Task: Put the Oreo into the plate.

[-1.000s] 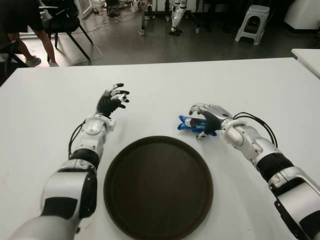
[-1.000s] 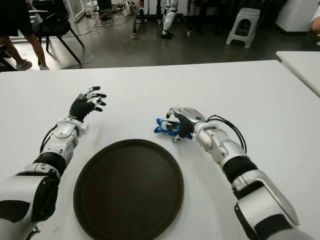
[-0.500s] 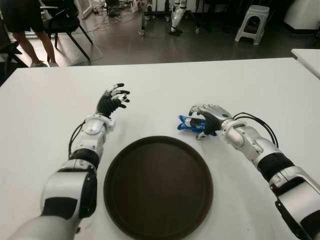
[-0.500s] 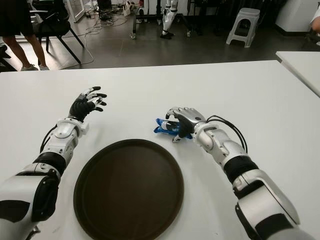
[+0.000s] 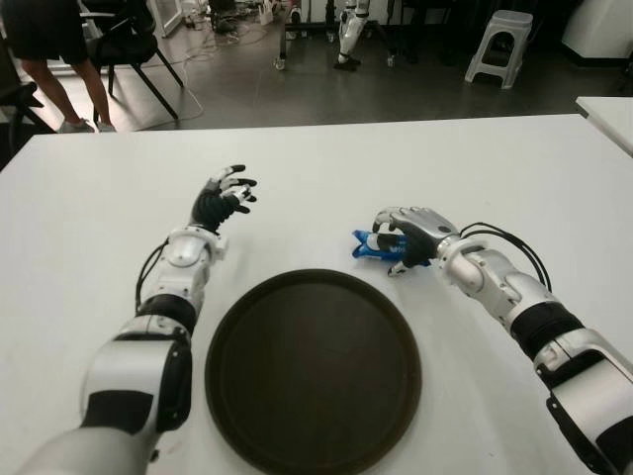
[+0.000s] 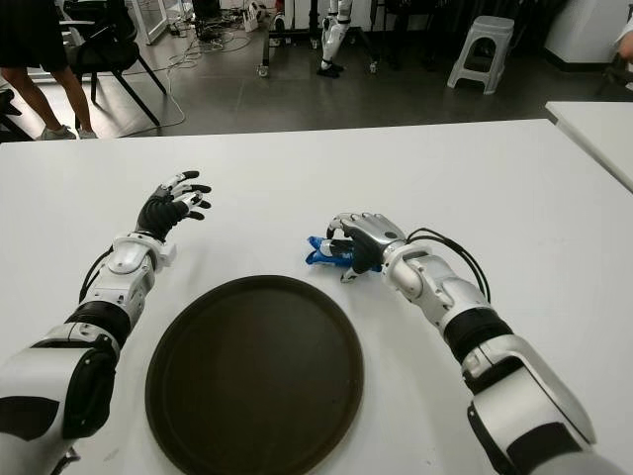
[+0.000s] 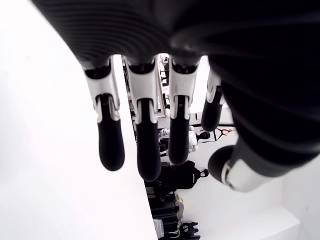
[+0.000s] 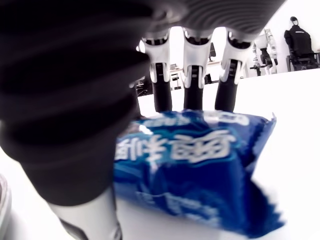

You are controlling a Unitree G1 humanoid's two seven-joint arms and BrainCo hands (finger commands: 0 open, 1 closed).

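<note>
Dark round plate sat nearest on the white table, bare, between the two forearms. Just beyond its far right rim, the right hand lay over the blue Oreo packet, fingers draped across the wrapper's far side and thumb on the near side, closed around it; packet was on the table, outside the plate. Farther back on the left, the left hand showed beyond the plate's left rim, fingers spread, holding nothing.
</note>
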